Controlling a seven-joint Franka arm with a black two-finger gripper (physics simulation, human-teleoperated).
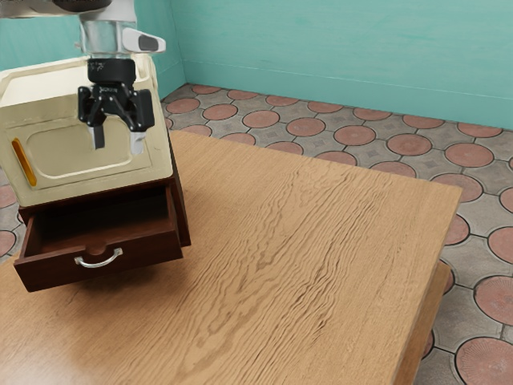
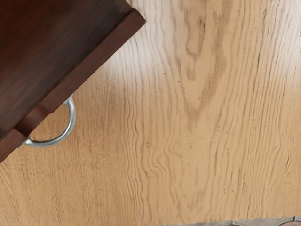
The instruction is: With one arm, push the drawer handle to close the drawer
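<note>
In the exterior view my gripper hangs above the drawer, in front of the cream box's face, with its fingers apart and nothing between them. The dark brown drawer stands pulled out of its cabinet, its inside exposed. A curved silver handle is fixed to the drawer's front, lower than the fingertips and apart from them. From the wrist view, the drawer is seen from above, and the handle sticks out from its front over the wood.
A cream box with a yellow strip rests on top of the brown cabinet. Both stand on the wooden table, whose far edge and side edge toward the exterior view's right border a tiled floor. A teal wall rises behind.
</note>
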